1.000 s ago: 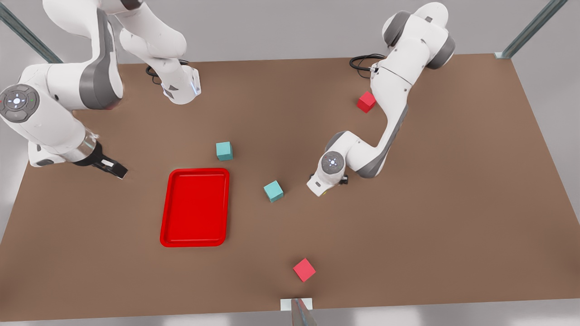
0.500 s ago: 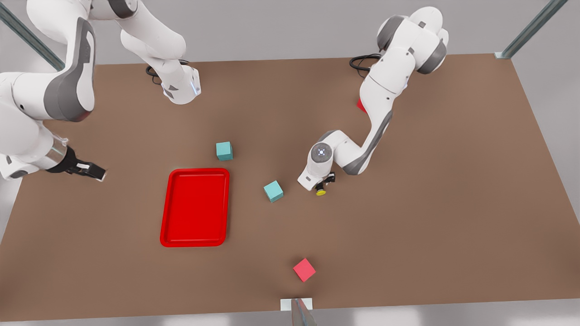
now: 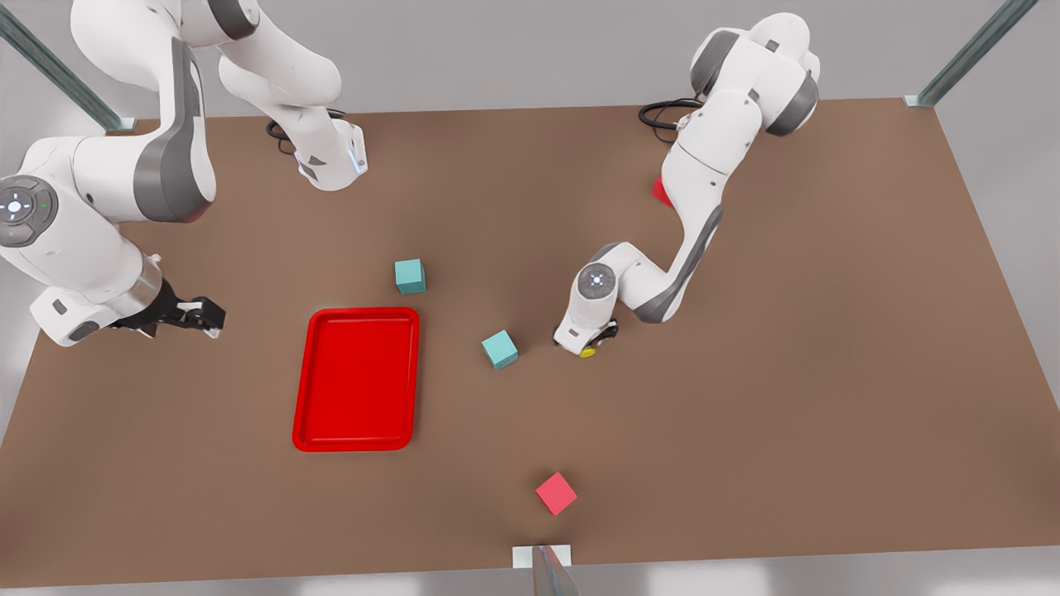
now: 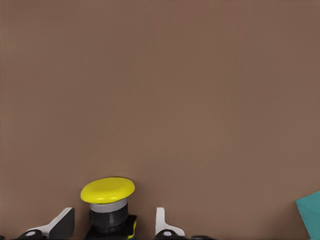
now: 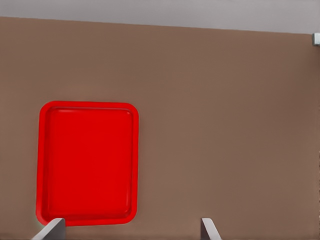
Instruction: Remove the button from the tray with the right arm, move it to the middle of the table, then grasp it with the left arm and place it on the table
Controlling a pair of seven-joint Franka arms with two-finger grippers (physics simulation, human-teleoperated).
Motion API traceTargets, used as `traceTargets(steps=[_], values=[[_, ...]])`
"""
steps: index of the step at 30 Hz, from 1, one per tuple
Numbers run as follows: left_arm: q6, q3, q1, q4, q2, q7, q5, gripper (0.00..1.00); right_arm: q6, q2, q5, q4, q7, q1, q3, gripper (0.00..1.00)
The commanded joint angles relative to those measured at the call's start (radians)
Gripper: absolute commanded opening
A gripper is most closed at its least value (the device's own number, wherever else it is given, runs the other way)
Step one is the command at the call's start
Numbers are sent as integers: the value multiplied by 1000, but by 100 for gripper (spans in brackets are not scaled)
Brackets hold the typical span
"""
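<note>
The button (image 3: 588, 353) stands upright on the brown table (image 3: 745, 397) near its middle, yellow cap (image 4: 107, 190) on top. My left gripper (image 3: 590, 341) is right over it, open, with one of its fingers (image 4: 62, 225) on each side of the button's body and a small gap on both sides. The red tray (image 3: 356, 313) lies flat with nothing in it, on the front view's left of the button. Beyond the tray's far left side my right gripper (image 3: 203, 316) hangs open, looking across the tray (image 5: 90, 105); this arm waits.
Two teal cubes (image 3: 410, 276) (image 3: 500, 349) sit between the tray and the button, the nearer one's corner (image 4: 310, 212) close to my left gripper. One red cube (image 3: 556, 493) lies by the front edge. Another (image 3: 661, 192) is partly hidden behind the left arm.
The left wrist shifted slightly toward the front view's left, then back to the right, and now covers most of the button. The right gripper swung outward to the left, then came back near the tray.
</note>
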Motion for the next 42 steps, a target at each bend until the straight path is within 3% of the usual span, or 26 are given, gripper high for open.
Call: traceTargets(steps=[1,11,18,23,26,30,32,34,36,42], values=[[2,1,0,-1,-2,-79,3,68,-3,-1,-6,0,-100,1,0,100],[-18,3,0,-1,-5,-82,3,46,-5,-1,-6,0,-100,0,0,100],[-44,3,0,3,-9,-81,2,41,-3,-1,-6,0,-100,-2,0,100],[-255,35,-2,117,-9,-82,32,41,-5,-1,-6,0,-100,-2,0,100],[-352,191,-115,166,-18,-223,38,41,-5,-1,-6,0,-100,0,0,100],[-591,607,-445,215,-11,-1091,93,41,-9,-1,-6,0,-100,0,0,100],[-852,630,-453,229,-5,-1518,247,41,-9,-1,-6,2,-100,1,0,100],[-932,631,-453,216,5,-1802,400,41,-9,-1,-6,0,-100,0,0,100],[-1054,638,-436,209,41,-1831,482,41,-9,-1,-6,2,-101,-4,0,100],[-1015,642,-393,195,199,-1895,566,41,-11,-1,-6,0,-100,1,0,100]])
